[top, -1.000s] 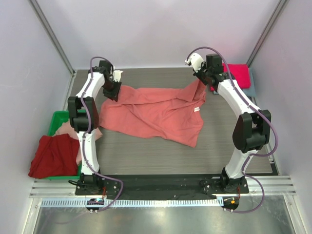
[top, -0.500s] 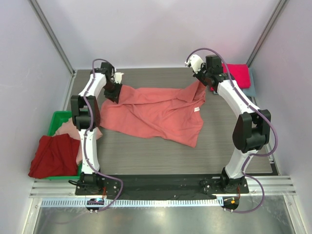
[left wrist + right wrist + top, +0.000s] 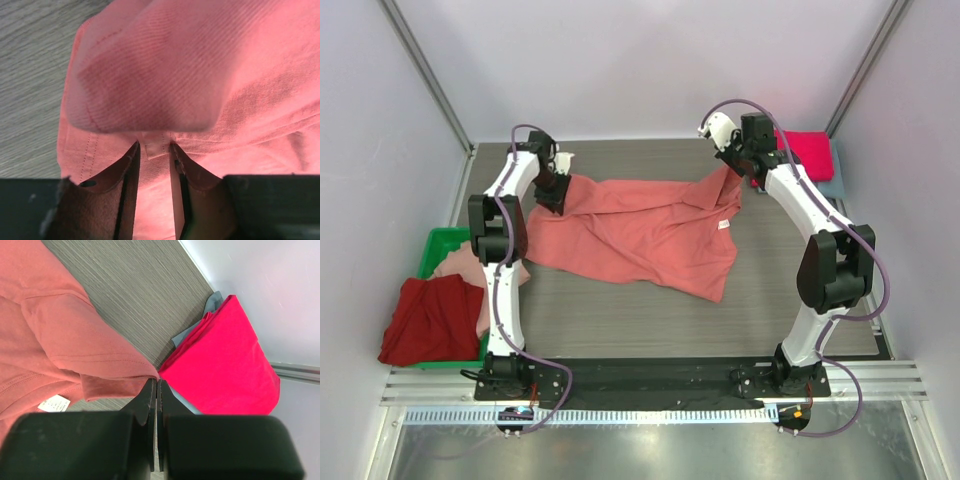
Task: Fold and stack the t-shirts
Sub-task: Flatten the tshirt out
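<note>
A salmon-coral t-shirt lies spread and creased across the middle of the table. My left gripper is closing on its far left corner; in the left wrist view salmon cloth bunches over the fingertips and fills the narrow gap of the gripper. My right gripper is shut on the shirt's far right edge, its jaws pressed together on a hem corner. The small white neck label shows near it. A folded magenta t-shirt lies on a grey-blue one at the back right.
A green bin sits off the table's left edge, with a dark red shirt and a pale pink one hanging over it. Walls enclose the table on three sides. Both arm bases stand at the near rail.
The left arm has lowered slightly onto the shirt corner. The right arm and the rest of the cloth look unchanged.
</note>
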Motion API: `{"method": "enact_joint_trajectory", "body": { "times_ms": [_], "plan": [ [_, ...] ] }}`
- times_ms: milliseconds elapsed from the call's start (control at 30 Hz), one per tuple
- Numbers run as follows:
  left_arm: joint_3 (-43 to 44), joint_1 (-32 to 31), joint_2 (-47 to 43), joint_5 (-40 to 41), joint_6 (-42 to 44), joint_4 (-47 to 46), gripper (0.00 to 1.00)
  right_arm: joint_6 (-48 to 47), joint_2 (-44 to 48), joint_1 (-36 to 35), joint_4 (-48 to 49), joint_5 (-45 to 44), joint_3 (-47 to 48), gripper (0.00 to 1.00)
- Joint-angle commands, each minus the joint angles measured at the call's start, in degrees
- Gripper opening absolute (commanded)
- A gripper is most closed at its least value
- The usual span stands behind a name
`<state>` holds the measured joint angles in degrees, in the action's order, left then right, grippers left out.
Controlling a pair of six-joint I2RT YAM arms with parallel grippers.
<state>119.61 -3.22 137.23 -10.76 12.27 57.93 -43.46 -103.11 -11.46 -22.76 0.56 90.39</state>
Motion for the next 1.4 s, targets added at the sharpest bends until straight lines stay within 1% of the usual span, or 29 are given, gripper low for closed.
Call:
{"method": "enact_joint_trajectory", "body": {
  "times_ms": [0,133,167,267,400,467,500,600,633,833,900,933,1133,1267,1300,1333,1367],
  "plan": [
    [1.8,0.5,0.7,-1.2,-0.2,0.6,0.29,-0.7,2.1,-0.4,1.0,-0.3,1.4,0.01],
    [1.8,0.5,0.7,-1.2,-0.1,0.5,0.19,-0.7,2.1,-0.5,1.0,-0.3,1.3,0.01],
    [1.9,0.5,0.8,-1.2,-0.1,0.6,0.13,-0.7,1.9,-0.5,1.0,-0.3,1.3,0.01],
    [1.9,0.5,0.6,-1.1,-0.2,0.3,0.0,-0.7,1.9,-0.5,1.0,-0.3,1.4,0.01],
    [2.6,0.5,-1.1,-0.7,-0.1,0.5,0.0,-0.7,2.4,-0.4,1.1,-0.3,1.7,0.01],
    [3.0,0.6,-2.9,0.9,1.2,1.5,0.0,-0.7,3.3,-0.4,1.4,-3.3,2.2,0.01],
    [4.3,0.8,-4.1,1.6,1.7,1.9,0.0,-0.7,3.7,-0.4,1.8,-4.8,3.0,0.01],
    [9.2,1.6,-7.8,1.7,4.0,7.3,0.0,-0.5,5.5,0.7,2.9,-5.5,5.7,0.01],
    [10.0,1.8,-9.9,1.5,4.3,7.9,0.0,-0.2,5.8,1.4,2.9,-5.4,6.4,0.01],
    [11.5,2.0,-16.3,-1.8,3.8,10.3,0.02,-0.3,8.6,1.8,2.9,-5.8,8.6,0.01],
    [11.3,2.0,-17.0,-3.4,3.2,10.6,0.02,-0.2,9.9,1.8,3.0,-5.7,8.5,0.01],
    [11.0,2.0,-17.3,-4.0,2.8,10.8,0.0,-0.2,10.2,1.8,3.0,-5.7,8.5,0.01],
    [10.5,2.0,-20.9,-5.8,2.8,10.9,0.0,-1.4,14.4,1.9,2.8,-6.6,8.2,0.01],
    [13.4,2.0,-25.3,-4.8,2.6,9.5,0.0,2.2,15.8,3.4,4.1,-9.6,12.9,0.01],
    [14.1,2.0,-27.9,-4.3,2.6,8.1,0.0,5.1,15.8,4.6,5.8,-11.4,16.1,0.01],
    [14.2,2.0,-29.2,-3.3,2.7,7.1,0.0,6.7,15.7,5.4,6.8,-12.5,17.9,0.01],
    [14.3,2.0,-30.5,-2.6,2.8,5.4,0.0,8.0,15.3,6.1,7.7,-13.4,21.6,0.01]
  ]
}}
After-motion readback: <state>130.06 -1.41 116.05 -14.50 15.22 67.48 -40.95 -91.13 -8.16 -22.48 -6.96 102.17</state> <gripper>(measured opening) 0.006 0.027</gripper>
